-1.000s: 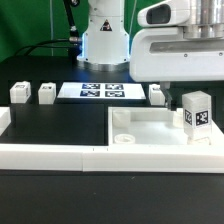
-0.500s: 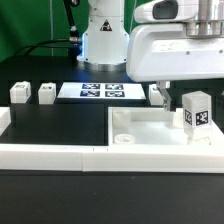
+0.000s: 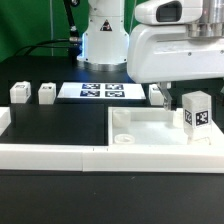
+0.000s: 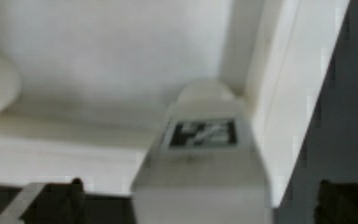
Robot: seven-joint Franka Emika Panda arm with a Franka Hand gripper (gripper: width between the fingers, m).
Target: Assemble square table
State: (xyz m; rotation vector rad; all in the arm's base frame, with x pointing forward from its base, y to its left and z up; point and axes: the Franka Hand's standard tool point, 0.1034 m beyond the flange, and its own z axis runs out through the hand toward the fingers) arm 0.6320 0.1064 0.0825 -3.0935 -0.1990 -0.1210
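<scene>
The white square tabletop (image 3: 150, 138) lies at the exterior view's right, rim up, with a round socket (image 3: 124, 140) at its near corner. One white leg (image 3: 195, 112) with a black-and-white tag stands upright on its right side. My gripper's white body (image 3: 178, 50) hangs just above that leg. In the wrist view the tagged leg (image 4: 202, 140) lies between my gripper (image 4: 197, 208), whose dark fingers (image 4: 51, 205) stand wide apart and clear of it. Two more legs (image 3: 19, 93) (image 3: 46, 94) stand at the left. Another small white piece (image 3: 157, 94) shows behind the tabletop.
The marker board (image 3: 100, 91) lies at the back, in front of the arm's base (image 3: 100, 40). A long low white border rail (image 3: 55, 155) runs along the front and turns up at the left end (image 3: 4, 122).
My gripper's body has shifted slightly toward the exterior view's left. The upright leg and the other parts have not moved.
</scene>
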